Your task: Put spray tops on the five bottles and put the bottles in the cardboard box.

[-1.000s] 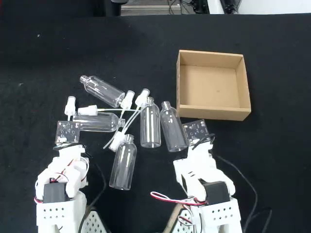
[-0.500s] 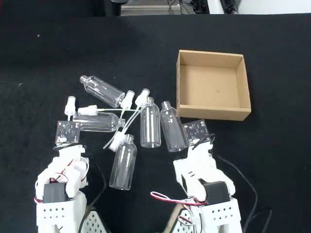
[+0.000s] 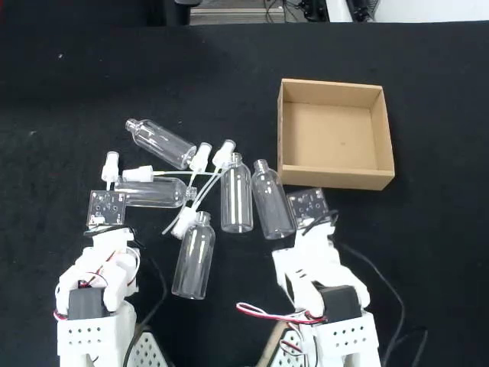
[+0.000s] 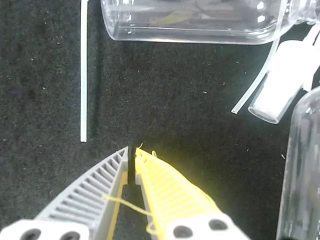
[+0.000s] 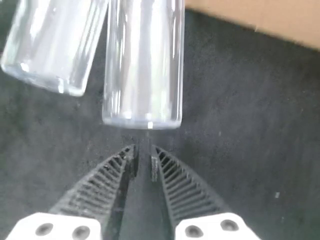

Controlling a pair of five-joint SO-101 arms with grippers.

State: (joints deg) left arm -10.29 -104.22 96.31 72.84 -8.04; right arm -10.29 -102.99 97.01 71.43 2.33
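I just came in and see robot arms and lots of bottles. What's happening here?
The left pincer and right pincer rest by the bottles, closed and empty. Five clear bottles lie on the black table with white spray tops scattered among them. The cardboard box is empty, so no bottle is packed.

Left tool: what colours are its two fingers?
The left tool has one grey finger and one yellow; the left wrist view shows it best.
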